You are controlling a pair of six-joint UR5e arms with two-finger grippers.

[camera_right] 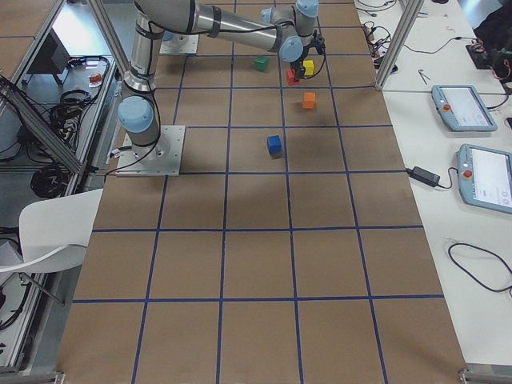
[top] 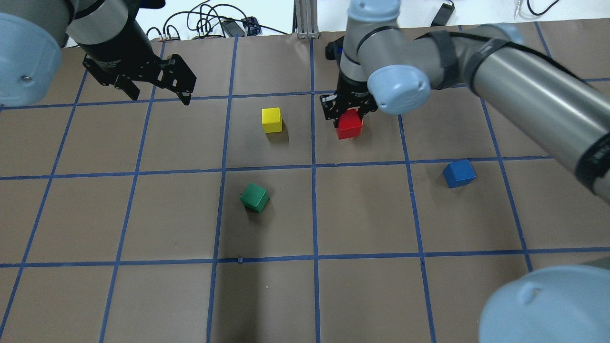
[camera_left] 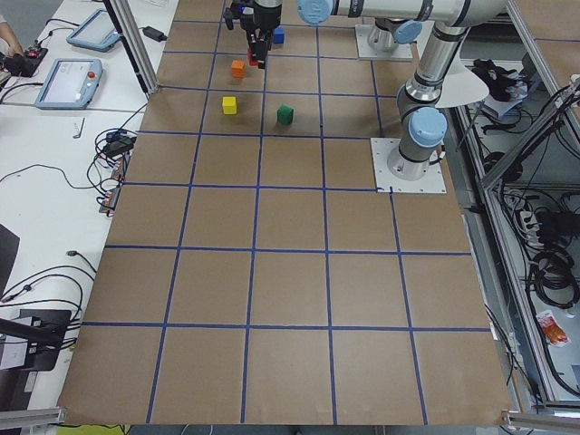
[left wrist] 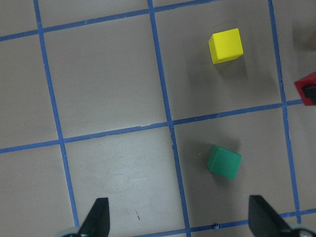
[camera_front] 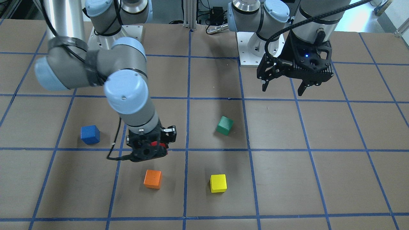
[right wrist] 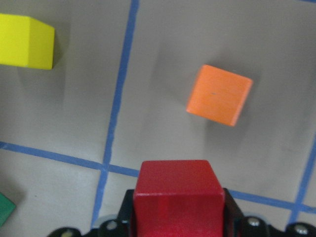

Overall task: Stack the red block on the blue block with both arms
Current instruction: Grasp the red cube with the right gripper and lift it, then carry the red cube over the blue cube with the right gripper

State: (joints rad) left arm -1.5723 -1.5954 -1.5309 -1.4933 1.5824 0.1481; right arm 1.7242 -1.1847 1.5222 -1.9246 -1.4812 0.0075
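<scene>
Red block: a small matte red cube (top: 349, 127) with plain faces and crisp edges, gripped one grid square over from the yellow cube (top: 271, 119).
Right claw (top: 349, 116): clenched on the red block's sides.
Left claw (top: 159, 95): fingers spread, holding nothing.
Blue block: a small solid blue cube (top: 459, 173), sitting alone on the table, well apart from the red block.
Nearby: an orange cube (right wrist: 219, 95).
</scene>
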